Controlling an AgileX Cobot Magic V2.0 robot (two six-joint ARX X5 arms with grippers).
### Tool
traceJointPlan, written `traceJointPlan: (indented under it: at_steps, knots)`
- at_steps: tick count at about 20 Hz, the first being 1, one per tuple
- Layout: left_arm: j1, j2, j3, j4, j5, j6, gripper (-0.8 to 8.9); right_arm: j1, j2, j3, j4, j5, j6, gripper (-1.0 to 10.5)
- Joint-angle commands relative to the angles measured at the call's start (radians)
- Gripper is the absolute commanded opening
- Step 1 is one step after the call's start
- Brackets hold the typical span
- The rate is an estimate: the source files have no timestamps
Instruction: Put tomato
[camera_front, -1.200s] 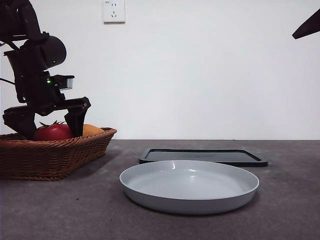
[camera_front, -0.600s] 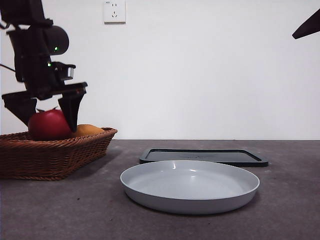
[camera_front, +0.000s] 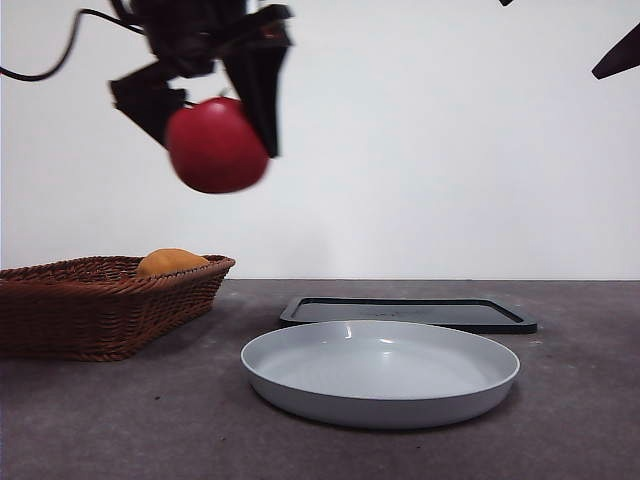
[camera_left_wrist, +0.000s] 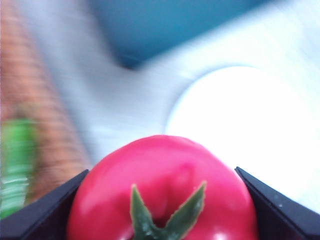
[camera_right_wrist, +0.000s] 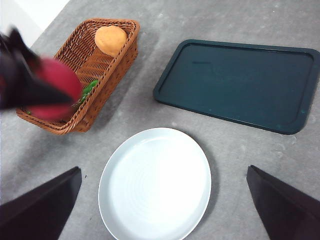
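The tomato (camera_front: 215, 146) (green stem (camera_left_wrist: 165, 212) facing the wrist camera) hangs high in the air, pinched between the jaws of the left gripper (camera_front: 205, 95), above the table (camera_front: 120, 420) between the wicker basket (camera_front: 100, 310) and the grey plate (camera_front: 380, 372). An orange fruit (camera_front: 170, 262) lies in the basket. A dark tray (camera_front: 405, 312) sits behind the plate. The right gripper (camera_right_wrist: 160, 200) waits well above, jaws spread wide.

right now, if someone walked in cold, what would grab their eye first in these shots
The bright red tomato, clamped in the left pincer and held high in the air above the table, between the wicker basket and the pale plate. After that, the plate itself, large in the foreground with a dark tray behind it, and an orange fruit lying in the basket.
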Motion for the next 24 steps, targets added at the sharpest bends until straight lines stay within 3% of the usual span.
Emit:
traceJointPlan:
  at_steps: [1,10,24]
  knots:
    - [-0.082,0.044,0.016,0.019,0.002,-0.029,3.33,0.005,0.004,0.018,0.006,0.001,-0.013,6.2]
    - [-0.28,0.229,0.016,0.128,0.002,-0.032,3.33,0.005,0.004,0.018,0.007,0.001,-0.012,6.2]
    - [-0.297,0.378,0.016,0.196,-0.06,0.019,3.33,0.005,0.004,0.018,0.007,0.0,-0.012,6.2]
